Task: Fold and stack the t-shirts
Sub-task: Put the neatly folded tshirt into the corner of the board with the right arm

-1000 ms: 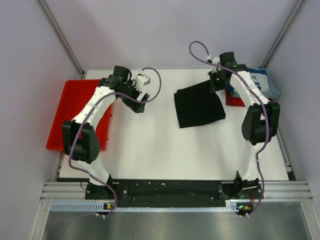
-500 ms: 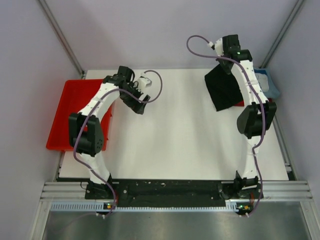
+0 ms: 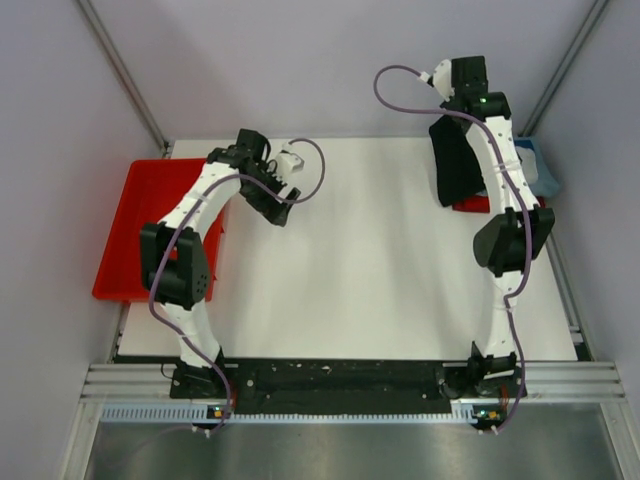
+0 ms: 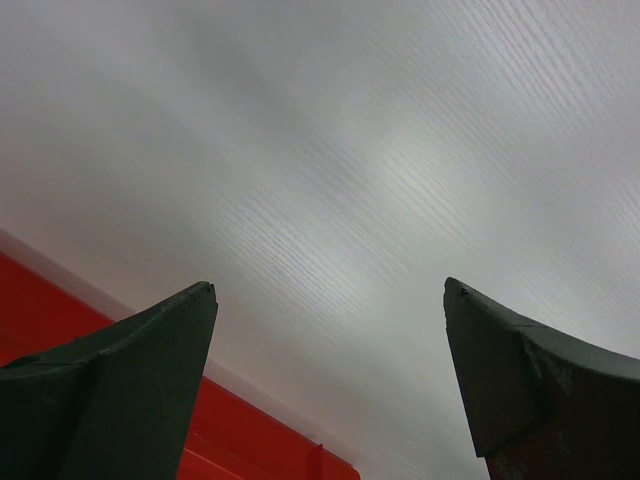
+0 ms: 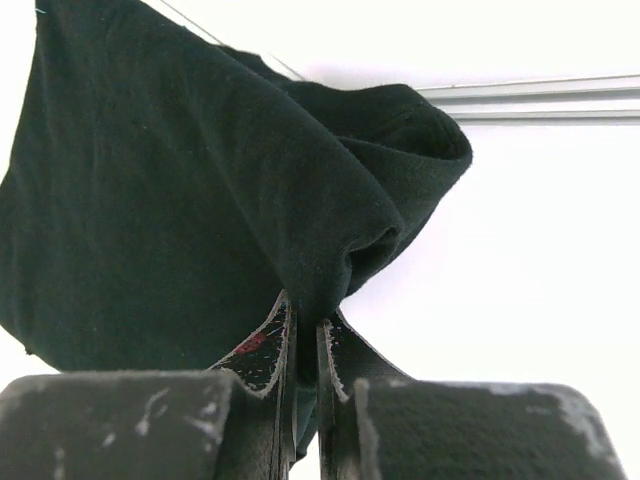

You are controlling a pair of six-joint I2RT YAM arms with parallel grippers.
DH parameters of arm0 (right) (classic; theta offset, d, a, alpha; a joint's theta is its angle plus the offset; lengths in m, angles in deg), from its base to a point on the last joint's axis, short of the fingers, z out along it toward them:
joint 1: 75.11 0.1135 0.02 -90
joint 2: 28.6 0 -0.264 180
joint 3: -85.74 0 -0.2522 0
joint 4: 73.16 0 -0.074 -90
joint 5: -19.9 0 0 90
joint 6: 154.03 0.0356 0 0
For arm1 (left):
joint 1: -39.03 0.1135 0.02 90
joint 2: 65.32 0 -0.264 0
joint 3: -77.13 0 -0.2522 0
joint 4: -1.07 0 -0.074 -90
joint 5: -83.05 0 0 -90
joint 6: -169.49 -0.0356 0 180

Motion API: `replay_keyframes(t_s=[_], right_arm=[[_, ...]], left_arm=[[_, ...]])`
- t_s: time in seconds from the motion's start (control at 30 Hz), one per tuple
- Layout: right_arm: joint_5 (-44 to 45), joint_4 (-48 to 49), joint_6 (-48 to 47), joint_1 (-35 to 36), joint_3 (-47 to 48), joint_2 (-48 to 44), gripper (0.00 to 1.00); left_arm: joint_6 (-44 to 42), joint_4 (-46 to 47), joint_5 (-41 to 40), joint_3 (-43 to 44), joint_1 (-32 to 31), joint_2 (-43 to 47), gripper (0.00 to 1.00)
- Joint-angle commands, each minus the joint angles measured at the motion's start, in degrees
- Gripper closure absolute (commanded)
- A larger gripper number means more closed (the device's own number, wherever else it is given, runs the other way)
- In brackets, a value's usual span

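Tabletop (image 3: 350,285): red tray (image 3: 115,222); black t-shirt (image 3: 452,165) aloft

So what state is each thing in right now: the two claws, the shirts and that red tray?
left gripper: open, holding nothing, over the table.
right gripper: shut on the black t-shirt.
black t-shirt: lifted, hanging bunched from the right gripper.
blue t-shirt: lying at the table's far right, mostly hidden.
red t-shirt: lying down, only a strip shows.
red tray: sitting at the table's left edge.

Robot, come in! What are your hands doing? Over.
Right gripper shut on black t-shirt, hanging. Left gripper open, empty. Nothing blocking.
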State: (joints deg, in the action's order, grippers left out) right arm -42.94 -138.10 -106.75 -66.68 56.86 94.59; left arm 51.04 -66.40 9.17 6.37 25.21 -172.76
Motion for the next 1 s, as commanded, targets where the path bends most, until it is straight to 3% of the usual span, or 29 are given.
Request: replay_keyframes(t_s=[0.0,0.57,0.77,0.97], right_arm=[[2.47,7.32,-4.91,-0.78,2.74,-5.68,1.0],[0.27,11.8,-7.99,-6.05,0.98,-8.41,1.0],[-8.69,15.13,-13.86,-9.99,-6.47,-8.76,1.0],[-10.9,20.41,-15.55,-13.17,-7.55,-3.33,1.0]], left_arm=[[-0.64,0.45,-0.65,0.94,0.47,-0.14,0.01],[-1.43,0.28,-1.09,-0.21,0.64,0.21,0.01],[-1.61,0.36,-1.09,-0.56,0.73,0.04,0.01],[-1.79,-0.34,-1.88,-0.3,0.73,-0.49,0.01]])
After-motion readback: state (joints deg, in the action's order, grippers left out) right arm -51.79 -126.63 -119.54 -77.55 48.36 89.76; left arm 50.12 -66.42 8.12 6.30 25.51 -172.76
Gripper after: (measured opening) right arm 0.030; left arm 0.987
